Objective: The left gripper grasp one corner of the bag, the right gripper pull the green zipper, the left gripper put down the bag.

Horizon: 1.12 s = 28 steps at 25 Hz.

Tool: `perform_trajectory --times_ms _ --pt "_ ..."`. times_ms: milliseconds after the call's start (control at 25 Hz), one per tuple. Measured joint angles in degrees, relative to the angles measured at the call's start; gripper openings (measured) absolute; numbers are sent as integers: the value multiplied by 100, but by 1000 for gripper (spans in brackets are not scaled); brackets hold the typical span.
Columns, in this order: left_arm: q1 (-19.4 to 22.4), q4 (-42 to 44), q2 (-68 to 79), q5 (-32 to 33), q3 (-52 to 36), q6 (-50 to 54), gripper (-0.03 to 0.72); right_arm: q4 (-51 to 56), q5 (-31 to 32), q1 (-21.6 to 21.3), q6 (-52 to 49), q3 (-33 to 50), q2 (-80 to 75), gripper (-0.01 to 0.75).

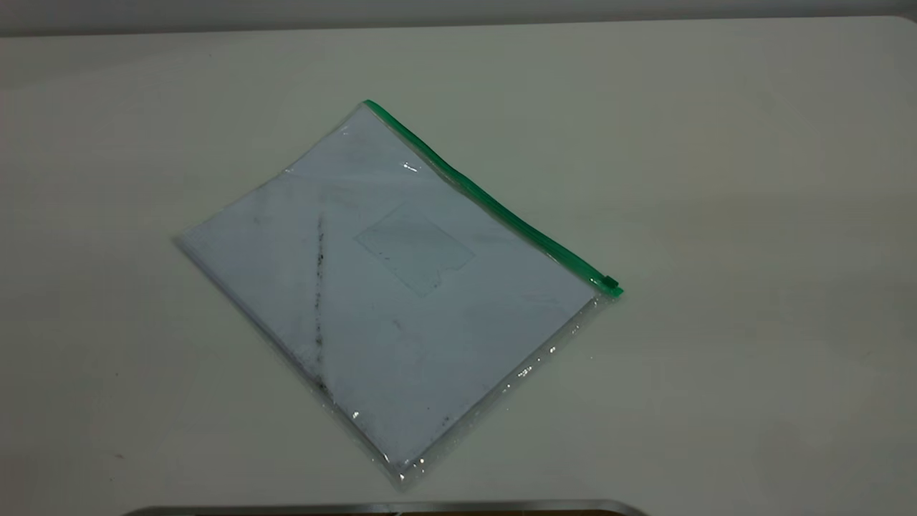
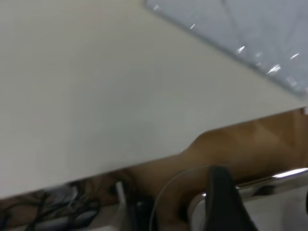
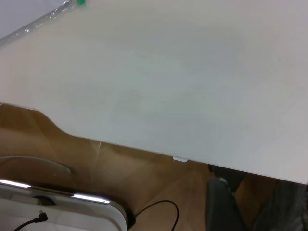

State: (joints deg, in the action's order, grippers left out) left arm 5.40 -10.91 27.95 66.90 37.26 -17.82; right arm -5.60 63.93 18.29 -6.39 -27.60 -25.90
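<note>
The bag [image 1: 394,287], a clear flat pouch with white paper and a dark smudge inside, lies flat and turned diagonally at the table's middle. Its green strip [image 1: 487,201] runs along the far right edge. The green zipper [image 1: 610,284] sits at the strip's near-right end, by that corner [image 1: 617,292]. Neither gripper shows in the exterior view. My left gripper [image 2: 263,207] hangs off the table's near edge, fingers apart and empty, with a bag edge [image 2: 250,29] far off. My right gripper [image 3: 250,207] is also off the table's edge, open and empty, far from the bag [image 3: 24,14] and a green tip [image 3: 81,2].
The pale table [image 1: 752,215] spreads wide to the bag's left and right. Below its near edge are wooden floor [image 3: 120,168], a chrome-rimmed white base [image 3: 72,207], and cables [image 2: 57,211].
</note>
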Motion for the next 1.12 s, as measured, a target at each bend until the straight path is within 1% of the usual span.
perform_trajectory --times_ms 160,320,480,560,680,800,920,1120 --pt "0 492 -794 -27 -667 504 468 0 0 0 0 0 0 435" --pt "0 565 -1485 -188 -834 929 468 0 0 0 0 0 0 434" --pt "0 588 -1894 -207 -930 1107 468 0 -7 -12 0 0 169 433" --pt "0 588 -2033 -207 -936 1113 467 20 -7 -225 0 0 436 432" --pt "0 592 -2127 -207 -936 1119 467 27 -7 -896 0 0 1090 431" --pt "0 592 -2141 -207 -936 1141 467 21 10 -1457 0 0 1991 431" --pt "0 594 -2141 -207 -936 1155 467 21 61 -1694 0 0 2645 431" --pt "60 599 -2389 -207 -936 1155 467 17 107 -1661 0 -5 2684 431"
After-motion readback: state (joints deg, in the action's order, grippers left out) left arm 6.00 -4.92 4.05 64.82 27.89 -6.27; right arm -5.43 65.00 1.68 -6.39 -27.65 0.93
